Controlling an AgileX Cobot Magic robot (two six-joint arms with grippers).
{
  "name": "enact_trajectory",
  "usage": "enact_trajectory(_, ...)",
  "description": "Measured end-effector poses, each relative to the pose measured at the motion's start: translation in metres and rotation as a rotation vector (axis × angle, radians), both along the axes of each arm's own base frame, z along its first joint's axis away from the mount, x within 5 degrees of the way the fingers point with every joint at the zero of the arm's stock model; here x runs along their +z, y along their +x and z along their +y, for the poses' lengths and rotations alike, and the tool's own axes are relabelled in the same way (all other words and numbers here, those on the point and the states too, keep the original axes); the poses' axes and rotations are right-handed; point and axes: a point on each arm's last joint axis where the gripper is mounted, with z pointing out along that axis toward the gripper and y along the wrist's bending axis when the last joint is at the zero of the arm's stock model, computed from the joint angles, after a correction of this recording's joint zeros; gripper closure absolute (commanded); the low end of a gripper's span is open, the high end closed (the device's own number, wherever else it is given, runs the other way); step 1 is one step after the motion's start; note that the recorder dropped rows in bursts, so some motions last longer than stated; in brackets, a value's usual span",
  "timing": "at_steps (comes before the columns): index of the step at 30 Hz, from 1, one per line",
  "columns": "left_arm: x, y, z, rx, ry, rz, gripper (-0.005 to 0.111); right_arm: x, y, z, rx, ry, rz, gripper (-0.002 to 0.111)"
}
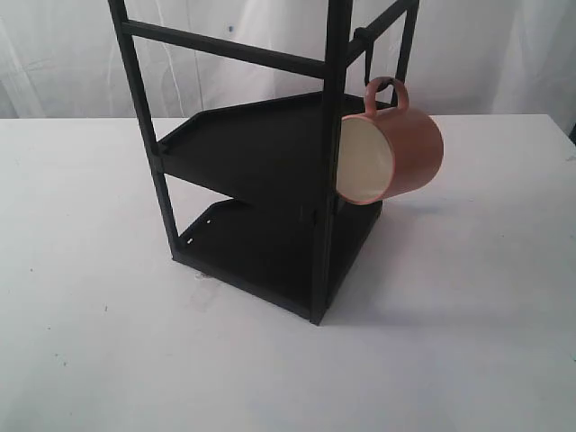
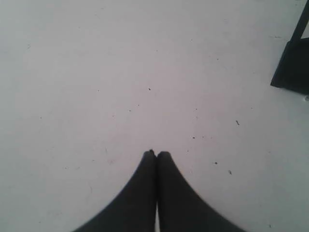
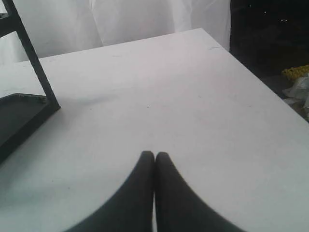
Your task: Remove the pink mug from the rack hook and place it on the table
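Observation:
The pink mug [image 1: 405,148] hangs by its loop handle from the thin black rack hook [image 1: 369,65] on the right side of the tall black rack [image 1: 261,153], its cream inside turned toward the camera. It is off the white table [image 1: 468,315]. Neither gripper shows in the exterior view. My left gripper [image 2: 157,153] is shut with nothing in it, above bare table [image 2: 120,72], the rack's foot [image 2: 293,67] well off to one side. My right gripper [image 3: 155,154] is also shut and empty over the table [image 3: 193,96], away from the rack's bottom shelf [image 3: 19,121].
The rack has two black shelves [image 1: 270,234] and stands mid-table. A white curtain [image 1: 504,54] hangs behind. In the right wrist view the table edge [image 3: 260,82] drops to a dark floor with clutter [image 3: 299,87].

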Motion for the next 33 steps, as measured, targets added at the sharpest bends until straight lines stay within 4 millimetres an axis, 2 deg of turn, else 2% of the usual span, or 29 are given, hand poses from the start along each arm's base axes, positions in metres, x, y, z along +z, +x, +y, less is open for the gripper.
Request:
enact_trajectory(8,0.0,0.0,0.0,0.0,0.0,0.0,0.107,0.0,0.0,0.0,0.0,-0.002,0.0,0.108)
enact_trajectory(14,0.0,0.0,0.0,0.0,0.0,0.0,0.107,0.006,0.001,0.0,0.007,-0.018,-0.065,0.108)
enact_trajectory(20,0.0,0.0,0.0,0.0,0.0,0.0,0.107,0.023,0.003,0.001,0.019,-0.034,-0.257,0.108)
enact_trajectory(24,0.0,0.0,0.0,0.0,0.0,0.0,0.107,0.035,0.002,0.002,0.023,0.027,-0.396,0.108)
enact_trajectory(30,0.0,0.0,0.0,0.0,0.0,0.0,0.107,0.037,0.002,0.002,0.025,0.034,-0.416,0.108)
enact_trajectory(33,0.0,0.0,0.0,0.0,0.0,0.0,0.107,0.043,0.001,0.003,0.032,0.029,-0.488,0.108)
